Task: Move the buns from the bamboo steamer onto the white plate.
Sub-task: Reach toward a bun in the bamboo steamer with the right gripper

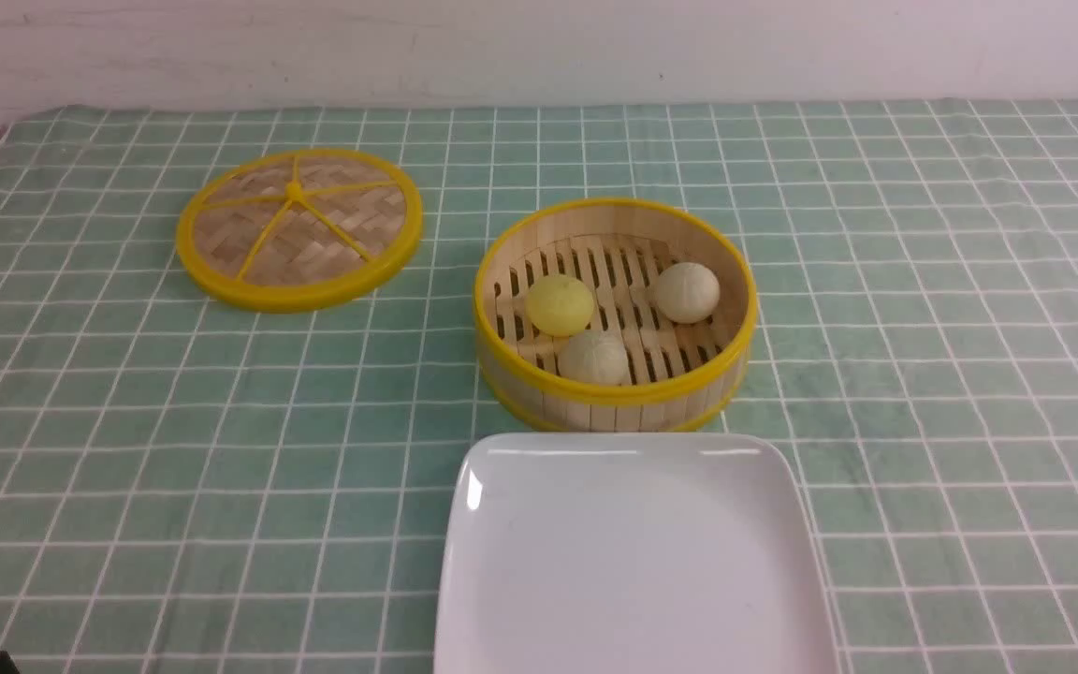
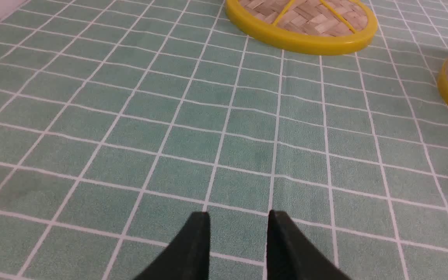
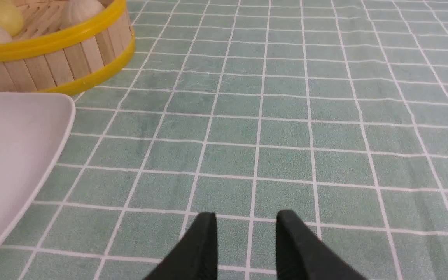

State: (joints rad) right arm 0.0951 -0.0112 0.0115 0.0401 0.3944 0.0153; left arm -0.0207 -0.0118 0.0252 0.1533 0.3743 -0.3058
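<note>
Both arms hang low over the bench (image 1: 127,421), pointing forward. The left gripper (image 2: 238,214) and right gripper (image 3: 246,214) each stand partly parted, holding nothing. All 3 buns (image 1: 560,304) sit in the bamboo steamer (image 1: 614,404) mid-bench. The white plate (image 1: 633,562) lies just beside it at the near edge.
</note>
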